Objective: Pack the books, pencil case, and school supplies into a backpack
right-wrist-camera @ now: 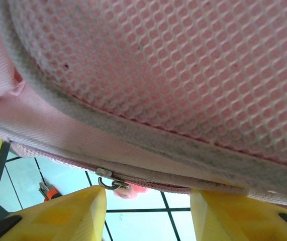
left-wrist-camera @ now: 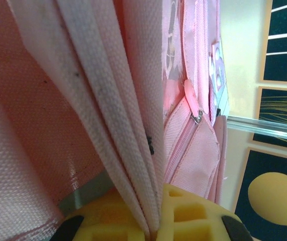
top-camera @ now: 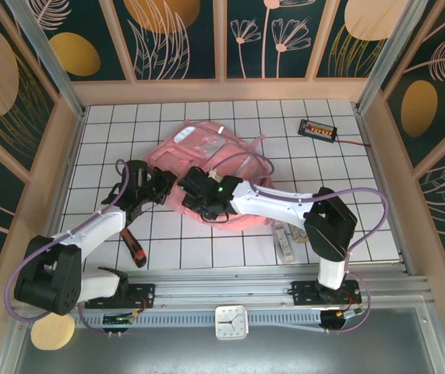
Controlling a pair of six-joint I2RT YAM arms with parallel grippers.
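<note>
Top view: the large light-pink fabric backpack (top-camera: 206, 148) lies mid-counter (top-camera: 113, 132), both arms at its near rim.

Left wrist: the left gripper (left-wrist-camera: 153, 228) is pinched tight on a folded fabric edge, probably to hold the mouth open.

Right wrist: the right gripper (right-wrist-camera: 148, 206) is part-open and empty, just below the zip pull (right-wrist-camera: 108, 179).

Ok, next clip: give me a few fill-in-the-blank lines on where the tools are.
The left tool is shut on a fold of the pink ___.
The right tool's jaws stand ___ beside a zipper pull.
The red-and-black knife lies beside the ___ arm.
Missing: backpack; open; left.
</note>
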